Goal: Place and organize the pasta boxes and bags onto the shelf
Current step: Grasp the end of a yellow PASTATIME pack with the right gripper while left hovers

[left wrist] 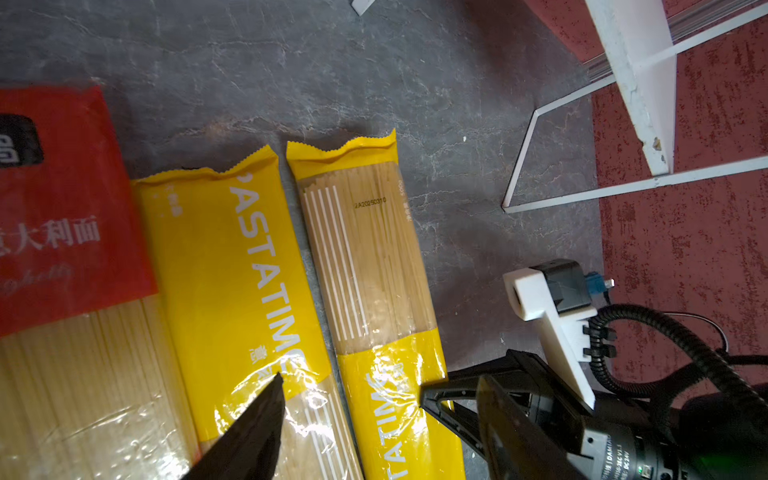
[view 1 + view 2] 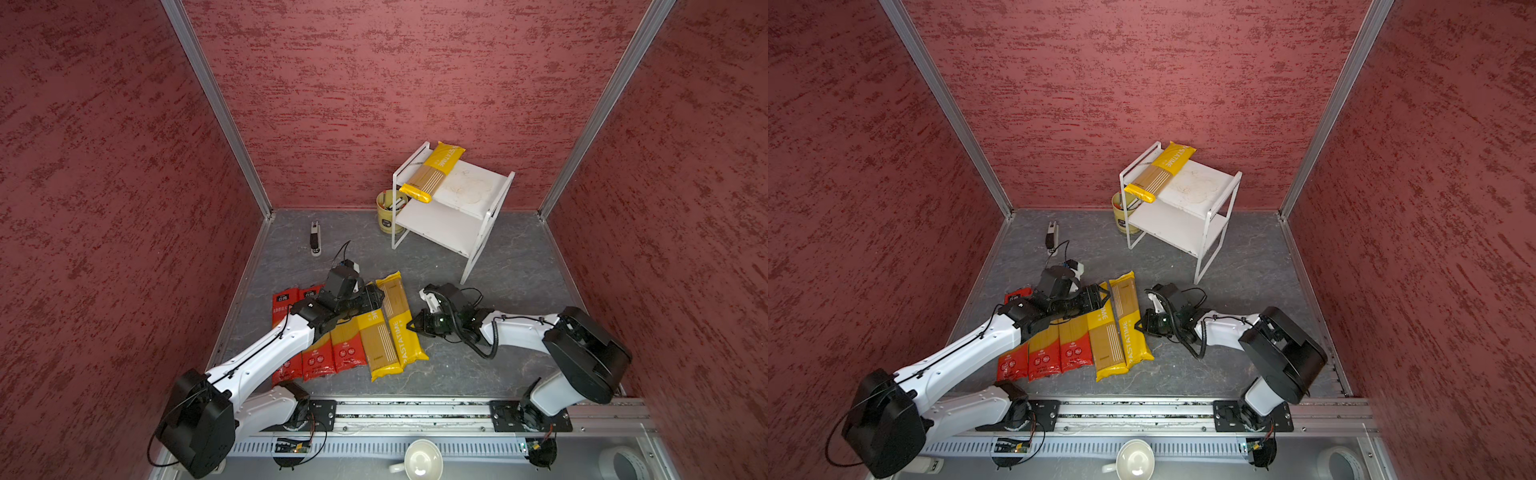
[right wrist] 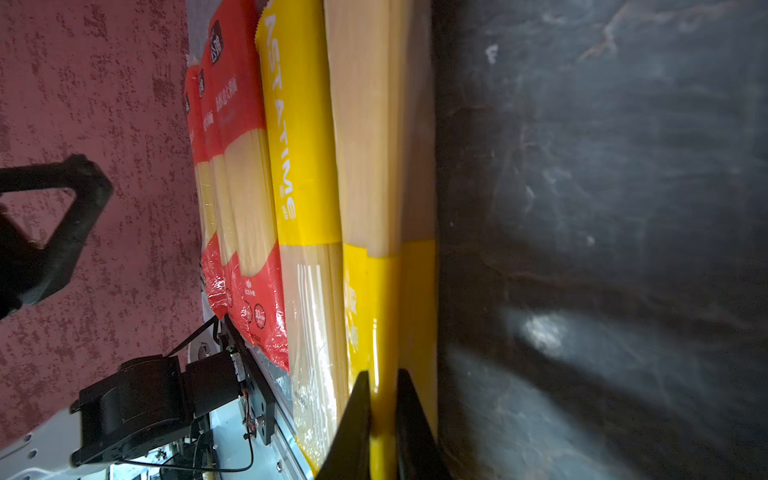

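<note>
The white shelf [image 2: 436, 226] stands near the worktop's [image 2: 498, 365] far right corner, 1 yellow pack [image 2: 432, 174] along its top tier's left edge. 5 packs [image 2: 376, 345] lie side by side near the front edge. The right claw [image 3: 383, 374] pinches the rightmost yellow pack [image 3: 382, 291] by its side. The left claw [image 1: 378, 378] hangs spread above the row.

Three yellow pasta packs [image 2: 400, 332], three red pasta packs [image 2: 318, 361], one white shelf [image 2: 440, 224], one yellow cup [image 2: 386, 217]

Both top views look steeply down from above the front rail [image 2: 415, 409]. Each wrist camera sits close to the row of packs [image 1: 232, 270] — the right one skimming along the outer yellow pack [image 3: 382, 299] — which all four share.
</note>
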